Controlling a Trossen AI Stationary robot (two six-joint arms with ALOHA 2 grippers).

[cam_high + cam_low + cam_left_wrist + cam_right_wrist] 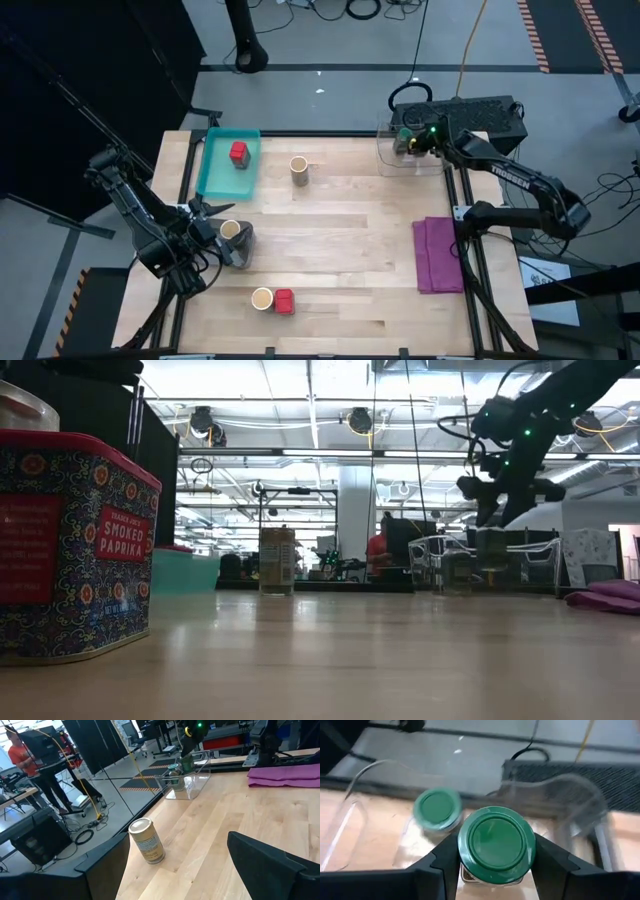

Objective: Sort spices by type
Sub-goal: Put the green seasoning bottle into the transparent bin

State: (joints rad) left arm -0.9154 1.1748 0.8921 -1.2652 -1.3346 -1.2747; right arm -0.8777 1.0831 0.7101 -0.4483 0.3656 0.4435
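Note:
My right gripper (495,870) is shut on a green-lidded spice jar (496,842) over the clear container (410,152) at the table's far right. A second green-lidded jar (438,809) stands in that container. My left gripper (238,247) is open at the table's left, well above a tan cylinder with a cream top (230,229). Another tan cylinder (299,170) stands upright mid-table toward the far edge, and also shows in the left wrist view (146,841). A third tan cylinder (262,298) and a red jar (284,301) stand near the front edge. A second red jar (238,152) stands in the teal tray (215,175). My right gripper pinches the green-lidded jar between its two fingers, on opposite sides of the jar just under the lid (462,870). The fingers come from above, slanting down. The jar is upright, lid up, inside the clear container; I cannot tell whether it rests on the container's floor.
A folded purple cloth (437,255) lies at the table's right edge. In the low view the red paprika tin (75,550) stands close to the camera. Bare wood lies in the table's middle. A person (20,750) stands beyond the table.

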